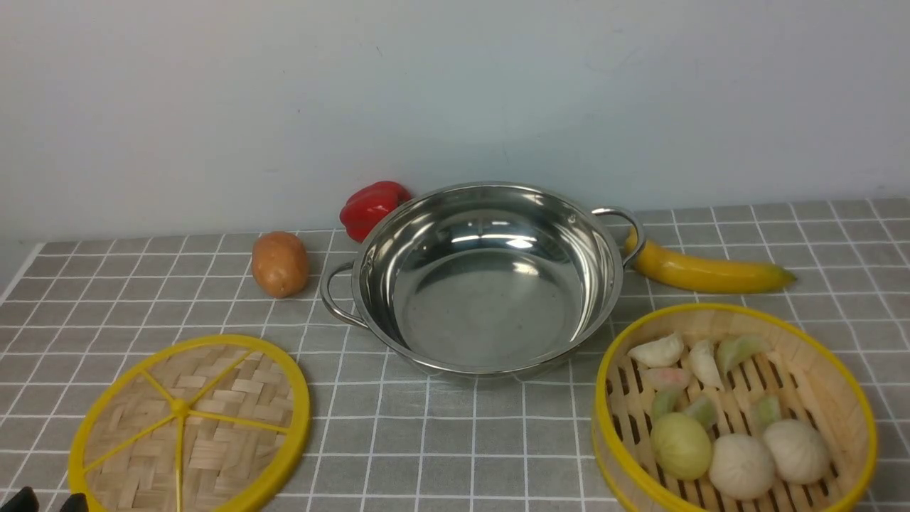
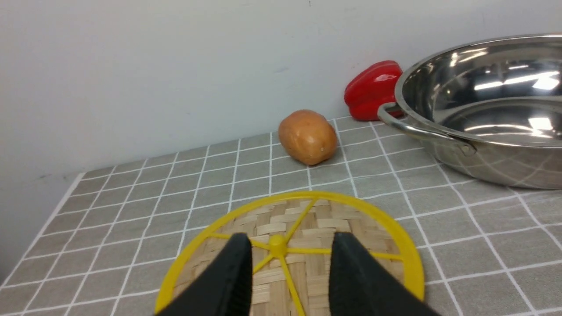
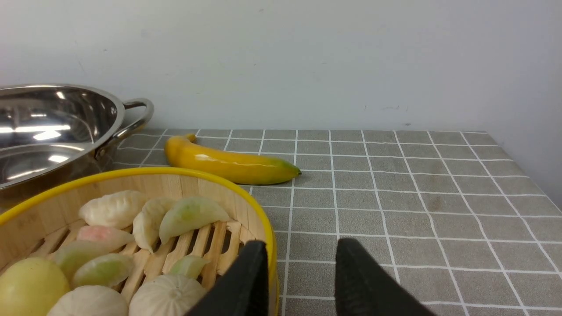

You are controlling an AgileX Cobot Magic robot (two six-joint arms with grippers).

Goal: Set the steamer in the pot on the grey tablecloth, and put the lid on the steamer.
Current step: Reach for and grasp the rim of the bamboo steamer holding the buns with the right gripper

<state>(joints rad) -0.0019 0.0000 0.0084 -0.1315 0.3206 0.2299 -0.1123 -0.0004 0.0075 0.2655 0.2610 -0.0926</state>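
Note:
The shiny steel pot (image 1: 490, 299) stands empty mid-table on the grey tablecloth (image 1: 455, 441). The flat woven lid (image 1: 213, 398) with yellow spokes lies front left. The bamboo steamer (image 1: 825, 398), holding toy dumplings and buns, sits front right. My left gripper (image 2: 290, 239) is open short of the lid (image 2: 307, 219), to its left; its tips just show in the front view (image 1: 48, 499). My right gripper (image 3: 302, 250) is open short of the steamer (image 3: 131, 172), nothing between the fingers. The right gripper is out of the front view.
A red pepper (image 1: 373, 206) and a potato (image 1: 280, 263) lie behind and left of the pot. A banana (image 1: 704, 272) lies behind the steamer, by the pot's right handle. A wall closes the back. The cloth ends at the left edge (image 1: 21, 270).

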